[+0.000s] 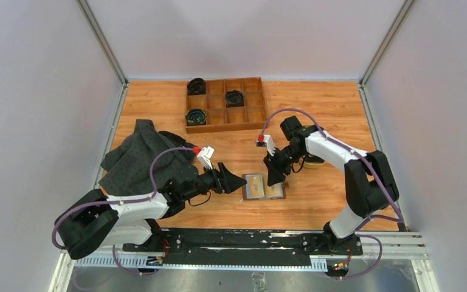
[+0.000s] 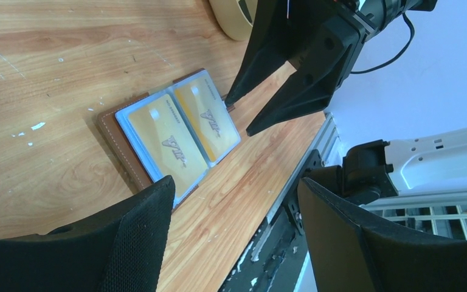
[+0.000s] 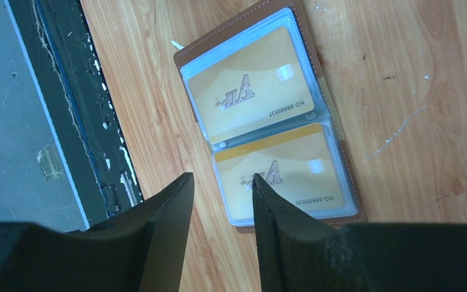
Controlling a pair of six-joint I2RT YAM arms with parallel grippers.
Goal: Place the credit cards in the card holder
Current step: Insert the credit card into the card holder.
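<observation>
Hovering over the right half of the card holder [image 1: 255, 186] in the top view, the right gripper [image 1: 278, 180] is the nearer end effector. Its jaws stand at a narrow gap with nothing between them. The left gripper [image 1: 241, 181] sits just off the holder's left edge, with its jaws spread wide and empty.

The card holder lies open and flat on the table [image 1: 328, 109], at the lower centre of the top view. Its long axis runs left to right across that frame. The fold line runs front to back between the two clear sleeves. Two yellow-gold credit cards [image 3: 252, 91] show through the sleeves, one per side, and both appear fully seated. No loose card is visible in any view.

In the right wrist view the holder occupies the upper centre of the frame. One of the fingertips [image 3: 273, 219] overlaps the lower sleeve's edge; whether it touches cannot be told.

Judgement: insertion looks complete. Any closing move would turn about the front-to-back fold line, swinging the right half leftward toward the left gripper. The right gripper is therefore better placed to start that move.
</observation>
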